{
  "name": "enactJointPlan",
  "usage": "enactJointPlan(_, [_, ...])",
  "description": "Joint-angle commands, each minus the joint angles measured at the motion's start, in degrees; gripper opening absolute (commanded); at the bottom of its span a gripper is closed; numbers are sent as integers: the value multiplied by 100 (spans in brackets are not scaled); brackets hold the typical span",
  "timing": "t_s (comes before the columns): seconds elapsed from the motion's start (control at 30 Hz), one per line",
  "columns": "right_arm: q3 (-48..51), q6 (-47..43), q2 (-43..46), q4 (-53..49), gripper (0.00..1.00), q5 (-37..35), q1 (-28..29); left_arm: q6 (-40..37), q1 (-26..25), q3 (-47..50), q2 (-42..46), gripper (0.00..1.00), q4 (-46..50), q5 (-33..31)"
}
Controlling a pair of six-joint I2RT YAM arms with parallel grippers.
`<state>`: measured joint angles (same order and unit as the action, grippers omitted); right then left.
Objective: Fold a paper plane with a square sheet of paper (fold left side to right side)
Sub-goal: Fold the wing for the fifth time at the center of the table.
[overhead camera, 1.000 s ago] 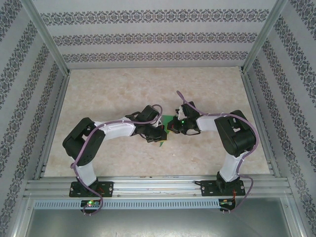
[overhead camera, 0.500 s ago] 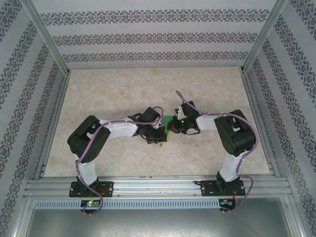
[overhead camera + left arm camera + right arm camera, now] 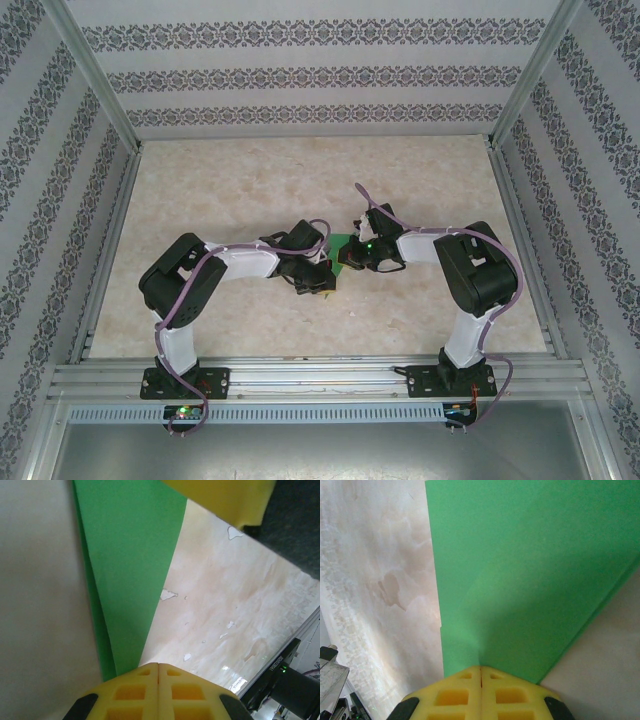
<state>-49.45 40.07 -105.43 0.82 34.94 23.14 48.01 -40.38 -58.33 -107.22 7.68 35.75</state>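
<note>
As my left arm (image 3: 240, 262) has come down, left pincer (image 3: 158, 665) and right pincer (image 3: 481, 669) stay pressed together, tips on the paper (image 3: 520, 570); likely smoothing a crease.

- We see white links and black joint housings on the left arm (image 3: 245, 262) and right arm (image 3: 462, 340).
- Purple cables (image 3: 380, 208) loop along both.
- Our fingers (image 3: 130, 694) are yellow, with square pockets.
</note>
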Motion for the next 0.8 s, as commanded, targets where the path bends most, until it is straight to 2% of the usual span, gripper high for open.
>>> enactJointPlan(0.0, [208, -220, -425, -932, 0, -826, 64, 18, 30, 141, -84, 1, -99, -94])
enactJointPlan(0.77, [146, -333, -478, -1152, 0, -945, 68, 13, 83, 390, 49, 1, -118, -228])
